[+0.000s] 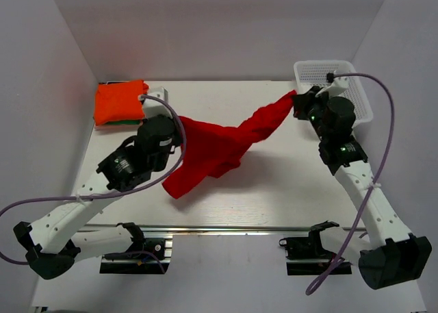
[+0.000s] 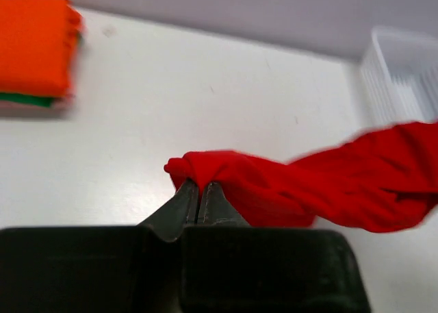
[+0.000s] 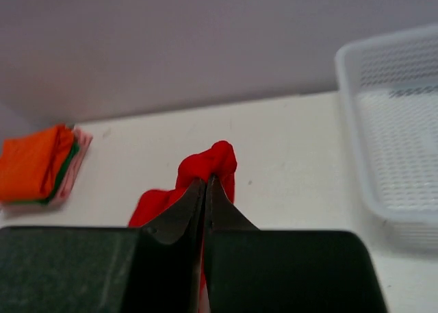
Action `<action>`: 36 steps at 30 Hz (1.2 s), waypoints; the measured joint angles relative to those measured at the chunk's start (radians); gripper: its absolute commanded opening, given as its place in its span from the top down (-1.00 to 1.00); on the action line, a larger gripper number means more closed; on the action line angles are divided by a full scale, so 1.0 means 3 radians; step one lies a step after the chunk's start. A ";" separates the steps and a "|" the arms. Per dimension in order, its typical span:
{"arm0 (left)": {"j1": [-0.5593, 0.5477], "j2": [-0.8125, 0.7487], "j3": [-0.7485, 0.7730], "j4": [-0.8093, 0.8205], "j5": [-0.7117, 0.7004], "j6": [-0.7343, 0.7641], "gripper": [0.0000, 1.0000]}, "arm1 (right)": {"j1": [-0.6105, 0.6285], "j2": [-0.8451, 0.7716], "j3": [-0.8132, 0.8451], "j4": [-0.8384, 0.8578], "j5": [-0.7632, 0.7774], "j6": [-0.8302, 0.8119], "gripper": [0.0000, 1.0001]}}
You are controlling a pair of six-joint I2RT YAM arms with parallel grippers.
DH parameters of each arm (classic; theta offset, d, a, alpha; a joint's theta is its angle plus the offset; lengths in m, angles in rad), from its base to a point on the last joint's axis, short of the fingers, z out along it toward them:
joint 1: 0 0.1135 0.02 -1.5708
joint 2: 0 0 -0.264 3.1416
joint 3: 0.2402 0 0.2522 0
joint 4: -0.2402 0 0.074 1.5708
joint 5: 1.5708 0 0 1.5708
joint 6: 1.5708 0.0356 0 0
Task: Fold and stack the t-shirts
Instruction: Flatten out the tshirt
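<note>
Between the two grippers, a plain bright red soft cloth t-shirt (image 1: 215, 148) is strung out above the white tabletop (image 1: 274, 190). At one end the left gripper (image 2: 198, 188) is clamped shut on a bunched edge. At the other, the right gripper (image 3: 207, 183) is pinched closed on the opposite edge, with a white plastic mesh basket (image 1: 361, 101) just to its right. Holding two far-apart points probably serves to pull the crumpled shirt open for laying flat. The cloth is twisted and rope-like near the right gripper, and widens into loose wrinkled folds that sag below the left gripper, apparently clear of the tabletop. Ahead and left of the left gripper, a folded orange t-shirt (image 2: 34, 42) rests on a folded green one (image 2: 27, 99).
</note>
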 measured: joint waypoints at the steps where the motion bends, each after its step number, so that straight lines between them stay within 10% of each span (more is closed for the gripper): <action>1: 0.0006 0.0000 0.0089 -0.0020 -0.0142 0.0008 1.00 | 0.0000 -0.0047 0.0093 -0.0042 0.0149 -0.0005 1.00; 12: 0.0009 -0.0215 0.0535 0.0195 -0.1003 0.0530 1.00 | 0.0001 -0.0107 0.1083 -0.0523 0.1174 -0.0225 1.00; 36: -0.0014 0.0338 0.1240 0.1479 -0.1540 0.2103 1.00 | 0.0017 0.0065 0.2241 -0.0715 0.0856 -0.0900 1.00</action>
